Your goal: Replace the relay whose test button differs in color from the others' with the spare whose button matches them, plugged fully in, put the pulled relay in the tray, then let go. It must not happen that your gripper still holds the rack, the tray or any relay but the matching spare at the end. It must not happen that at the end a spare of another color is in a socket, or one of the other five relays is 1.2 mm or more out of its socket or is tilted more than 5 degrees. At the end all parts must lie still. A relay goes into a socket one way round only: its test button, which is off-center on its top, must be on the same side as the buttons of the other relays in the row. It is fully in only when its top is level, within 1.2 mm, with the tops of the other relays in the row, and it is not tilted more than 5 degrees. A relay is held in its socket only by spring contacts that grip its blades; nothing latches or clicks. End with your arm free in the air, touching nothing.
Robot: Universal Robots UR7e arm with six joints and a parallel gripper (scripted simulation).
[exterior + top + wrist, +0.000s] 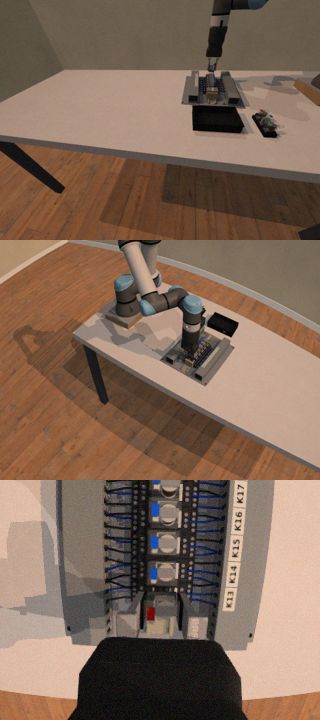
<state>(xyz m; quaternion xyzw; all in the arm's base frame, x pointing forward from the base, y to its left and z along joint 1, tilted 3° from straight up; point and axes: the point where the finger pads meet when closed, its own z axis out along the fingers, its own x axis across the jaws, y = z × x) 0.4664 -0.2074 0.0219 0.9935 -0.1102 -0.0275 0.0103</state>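
One relay [211, 67] — the red-buttoned one — was clamped between the gripper's [212, 65] fingers, lifted above the far end of the relay panel [190, 90], over the row of blue-buttoned relays [164, 543]. From there the black tray [217, 127] lay well apart (beyond the panel's opposite end, along the row's line), so the carry looked set to run that way.
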